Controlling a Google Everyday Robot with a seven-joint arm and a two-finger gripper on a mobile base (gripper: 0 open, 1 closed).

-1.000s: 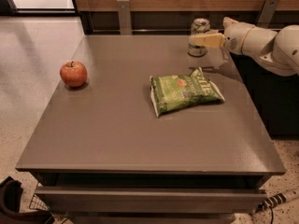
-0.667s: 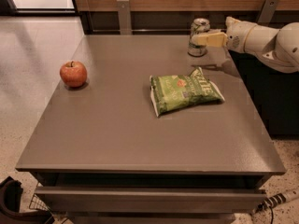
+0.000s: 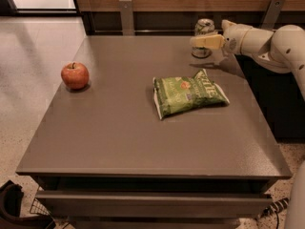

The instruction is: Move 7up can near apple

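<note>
Brown table (image 3: 119, 142), upright silver-green 7up can (image 3: 205, 26), gripper (image 3: 199, 42) at its side

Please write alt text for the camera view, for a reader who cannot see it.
The robot's gripper is at the 7up can, which stands at the far right of the table. A red apple sits on the left side, and a green chip bag lies in front of the can.
</note>
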